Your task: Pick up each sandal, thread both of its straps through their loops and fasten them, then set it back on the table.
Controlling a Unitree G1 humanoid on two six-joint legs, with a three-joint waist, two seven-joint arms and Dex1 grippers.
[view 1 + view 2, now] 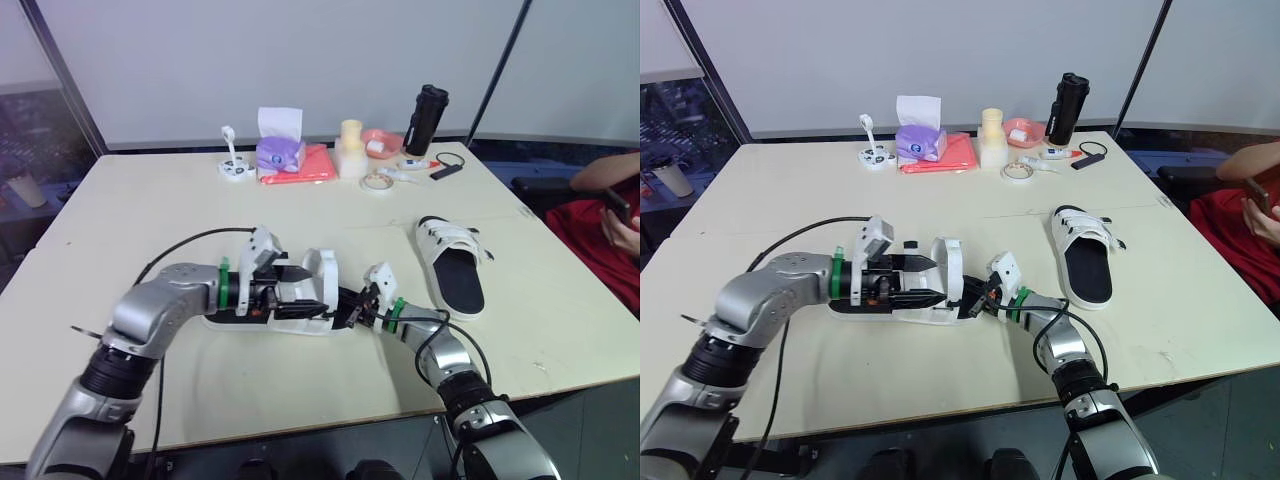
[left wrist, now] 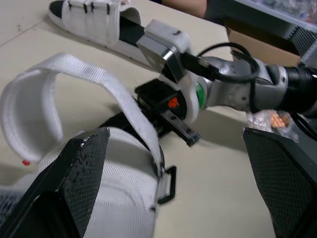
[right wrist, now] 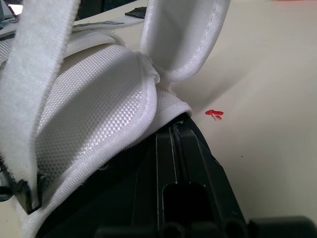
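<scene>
Over the pale table (image 1: 150, 200), we see the left gripper (image 1: 298, 290) spread wide open. One finger (image 2: 74, 188) hovers above the upper of a white woven sandal with a black sole (image 1: 300, 318), and the other stands clear of it. The sandal rests on the tabletop between the two arms. The right gripper (image 1: 350, 307) meets its other end, facing the left one; whether it grips anything we cannot tell.

The head views give us the count: two grippers and two sandals. The second white sandal (image 1: 452, 262) lies flat, well apart on the right gripper's outer side.

The left wrist view adds one white webbing strap (image 2: 99, 82), arched up between the left gripper's spread fingers. At its foot is one black plastic loop (image 2: 168, 184).

The right wrist view adds one small red mark (image 3: 214, 114) on the table, just ahead of the right gripper and beside the sandal.

Far beyond both grippers stand one black bottle (image 1: 427, 120), one purple tissue box (image 1: 280, 153) and one roll of tape (image 1: 376, 182). One person in a red top (image 1: 595, 235) sits past the second sandal.
</scene>
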